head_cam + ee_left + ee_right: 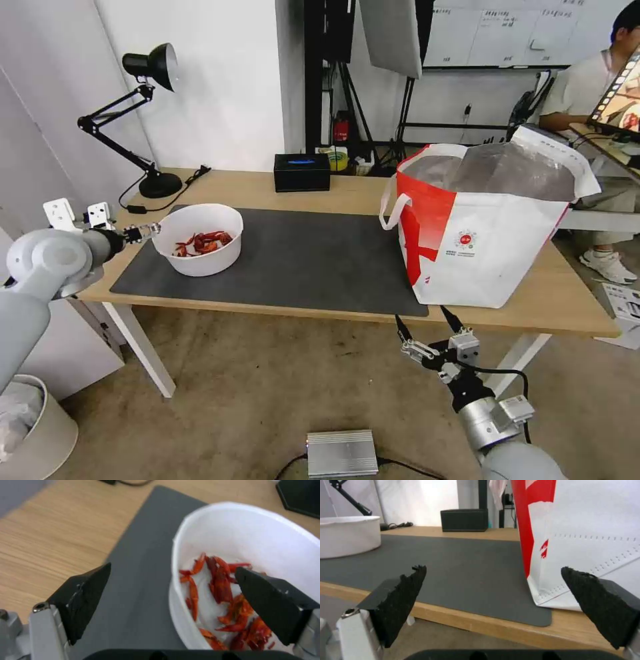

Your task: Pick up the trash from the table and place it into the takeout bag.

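Left hand: the left hand has its fingers spread apart astride the near rim of the bowl, one finger outside over the mat, the other inside above the red shell scraps. It grips nothing yet.
Bowl: it sits upright on the left part of the mat, on the worktop.
Key relation: the rim wall stands between the two fingers, so closing them should pinch it. The left arm is plainly the nearer one.
Bag: the takeout bag stands open at the right end of the worktop, well apart from the bowl.
Right hand: the right hand waits just above the worktop's front edge, near the bag, fingers apart and empty.
Views: the left wrist view shows the straddle; the head view shows the gap between bowl and bag.
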You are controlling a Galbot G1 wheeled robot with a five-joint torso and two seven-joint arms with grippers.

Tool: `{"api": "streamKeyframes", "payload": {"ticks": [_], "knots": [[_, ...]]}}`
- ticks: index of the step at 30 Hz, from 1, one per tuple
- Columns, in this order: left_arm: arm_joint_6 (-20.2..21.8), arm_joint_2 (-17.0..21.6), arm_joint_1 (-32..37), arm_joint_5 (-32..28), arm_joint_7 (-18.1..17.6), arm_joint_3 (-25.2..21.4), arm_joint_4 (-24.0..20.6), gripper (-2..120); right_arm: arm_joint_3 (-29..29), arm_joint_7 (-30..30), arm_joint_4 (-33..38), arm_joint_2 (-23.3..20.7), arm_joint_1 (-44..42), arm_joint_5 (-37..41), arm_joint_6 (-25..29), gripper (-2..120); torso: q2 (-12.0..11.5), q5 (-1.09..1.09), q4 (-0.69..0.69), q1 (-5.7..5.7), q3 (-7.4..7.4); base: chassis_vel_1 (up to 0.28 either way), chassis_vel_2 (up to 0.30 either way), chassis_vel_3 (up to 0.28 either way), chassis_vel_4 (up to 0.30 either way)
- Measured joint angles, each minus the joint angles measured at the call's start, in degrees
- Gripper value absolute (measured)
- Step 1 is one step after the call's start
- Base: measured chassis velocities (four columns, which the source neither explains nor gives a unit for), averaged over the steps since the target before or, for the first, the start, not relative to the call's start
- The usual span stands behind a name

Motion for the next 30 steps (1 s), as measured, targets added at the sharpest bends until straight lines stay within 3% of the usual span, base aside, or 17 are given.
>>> {"api": "streamKeyframes", "payload": {"ticks": [20, 30], "knots": [[3.54, -4.09, -8.61, -2.53, -3.71, 8.52, 7.66, 100, 0.00, 0.00, 0.00, 0.00, 0.00, 0.00, 0.00, 100, 0.01, 0.02, 0.00, 0.00, 0.00, 0.000, 0.000, 0.000, 0.000], [3.86, -5.00, -10.14, -2.36, -4.50, 10.37, 10.38, 100, 0.00, 0.00, 0.00, 0.00, 0.00, 0.00, 0.00, 100, 0.01, 0.02, 0.00, -0.01, 0.00, 0.000, 0.000, 0.000, 0.000]]}}
